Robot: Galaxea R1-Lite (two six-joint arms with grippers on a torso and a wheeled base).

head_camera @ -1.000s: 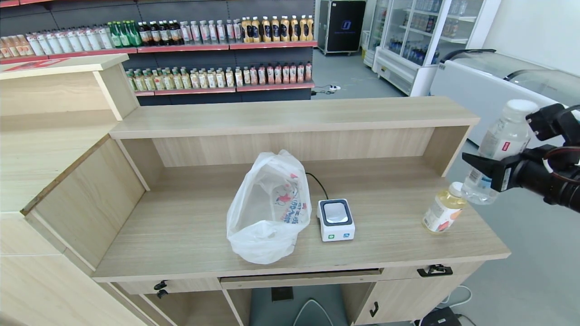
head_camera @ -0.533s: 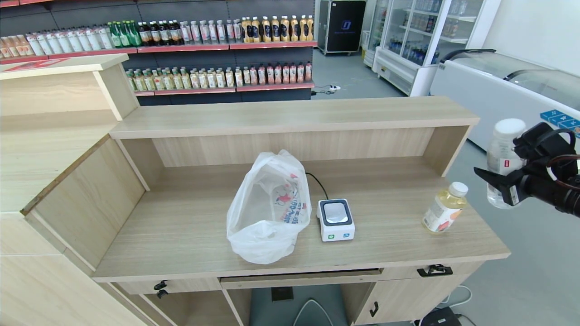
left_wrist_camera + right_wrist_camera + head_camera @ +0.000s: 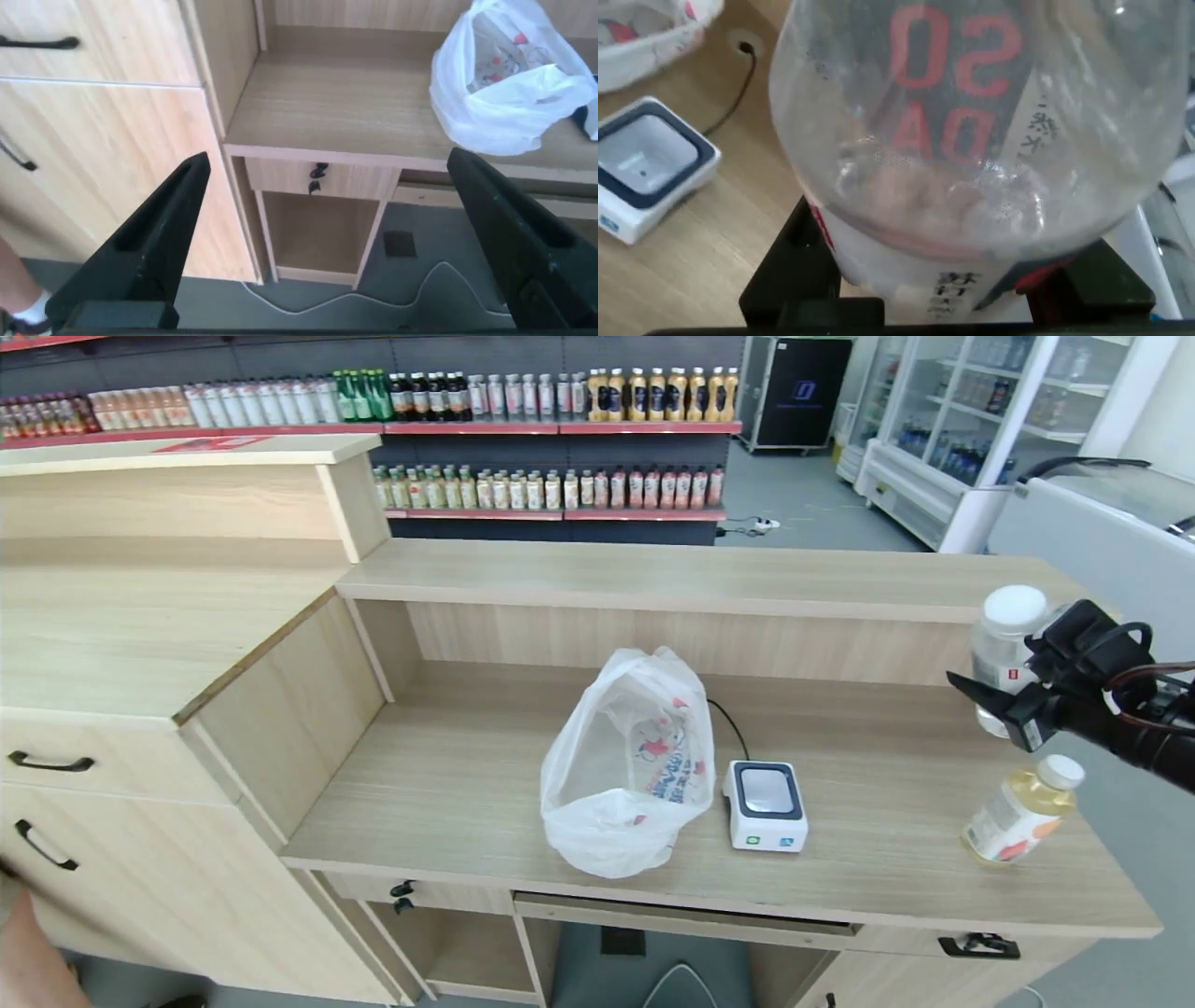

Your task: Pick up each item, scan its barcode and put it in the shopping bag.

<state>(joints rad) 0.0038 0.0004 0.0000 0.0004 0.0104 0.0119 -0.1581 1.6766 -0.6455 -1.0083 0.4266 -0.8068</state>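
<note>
My right gripper (image 3: 1022, 665) is shut on a clear water bottle (image 3: 1001, 649) with a white cap, held upright above the counter's right end. In the right wrist view the water bottle (image 3: 971, 140) sits between the fingers. A small bottle of yellow liquid (image 3: 1022, 812) stands on the counter below it. The white scanner (image 3: 766, 801) lies mid-counter, also seen as the scanner (image 3: 645, 163) from the right wrist. The white shopping bag (image 3: 630, 765) stands open just left of it. My left gripper (image 3: 336, 233) is open, high in front of the counter's left end, with the bag (image 3: 505, 84) beyond.
The wooden counter (image 3: 467, 775) has a raised back shelf (image 3: 672, 579) and a tall cabinet with drawers (image 3: 112, 644) on the left. A black cable (image 3: 733, 728) runs behind the scanner. Shelves of drinks and fridges stand farther back.
The head camera has turned left, shifting the whole picture right. The water bottle went from tilted to upright in my right gripper, swung out past the counter's right edge, then back over its end.
</note>
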